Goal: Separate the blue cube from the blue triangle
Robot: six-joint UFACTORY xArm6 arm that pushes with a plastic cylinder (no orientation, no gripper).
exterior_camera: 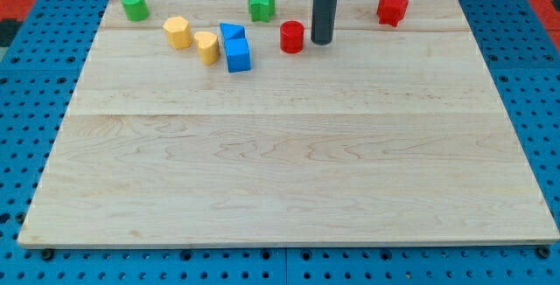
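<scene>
The blue cube [238,56] sits near the view's top, left of centre, touching the blue triangle [231,32] just above it. My tip [321,41] rests on the board to the right of them, close beside the red cylinder [291,37], which lies between the tip and the blue blocks. The rod rises out of the view's top.
A yellow heart-like block [206,46] touches the blue pair on the left, with a yellow hexagon [178,32] further left. A green cylinder [134,5] is at top left, a green star [261,4] at top centre, a red star [392,9] at top right. The wooden board [289,163] lies on blue pegboard.
</scene>
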